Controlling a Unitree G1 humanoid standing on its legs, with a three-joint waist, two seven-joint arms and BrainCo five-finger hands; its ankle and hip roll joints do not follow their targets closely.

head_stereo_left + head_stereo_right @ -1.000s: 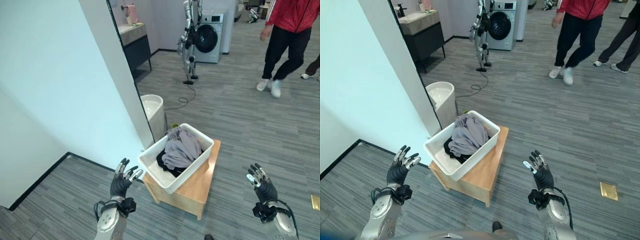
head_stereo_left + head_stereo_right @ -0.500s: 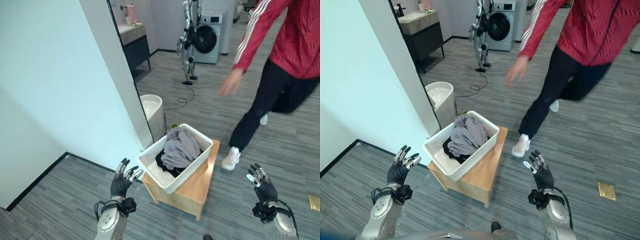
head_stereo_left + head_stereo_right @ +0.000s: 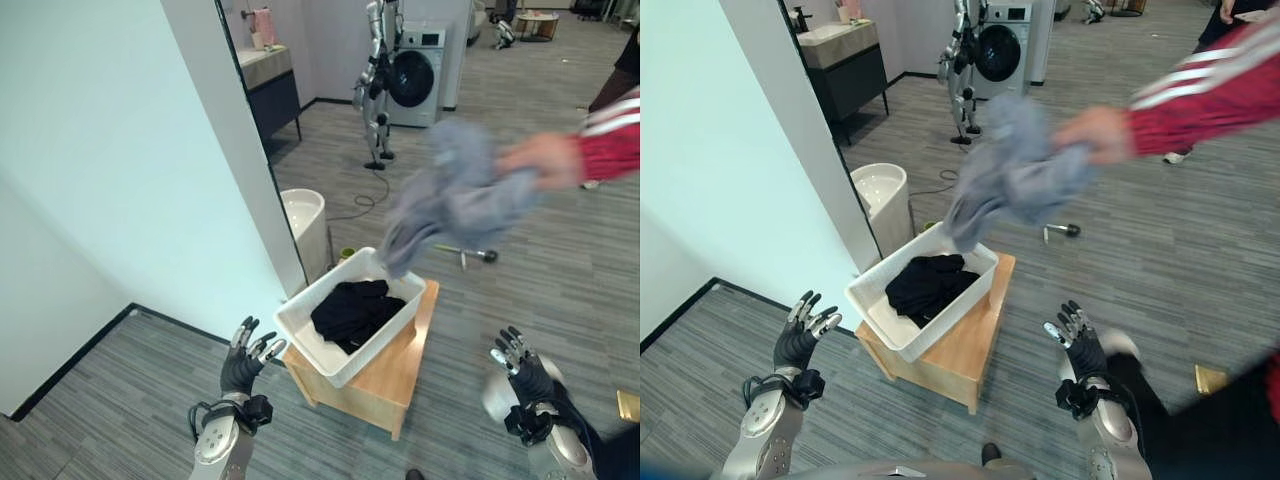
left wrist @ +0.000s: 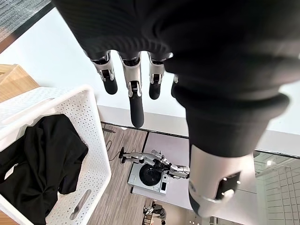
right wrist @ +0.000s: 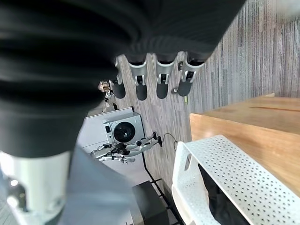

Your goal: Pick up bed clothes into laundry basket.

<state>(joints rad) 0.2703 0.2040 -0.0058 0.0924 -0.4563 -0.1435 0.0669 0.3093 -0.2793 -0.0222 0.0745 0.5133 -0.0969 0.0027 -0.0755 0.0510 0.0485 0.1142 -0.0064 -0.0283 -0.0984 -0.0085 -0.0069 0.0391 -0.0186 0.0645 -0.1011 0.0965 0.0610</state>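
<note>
A person's hand [image 3: 545,160] lifts grey clothes [image 3: 450,205] out; black clothes [image 3: 352,310] sit in the laundry basket [image 3: 300,335]; left hand [image 3: 245,362] and right hand [image 3: 520,372] hover relaxed, holding nothing.

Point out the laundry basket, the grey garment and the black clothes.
laundry basket [image 3: 305,342], left eye view, near rim.
grey garment [image 3: 450,200], left eye view, bunched middle, held in a person's hand above the basket.
black clothes [image 3: 925,285], right eye view, middle of pile.
</note>
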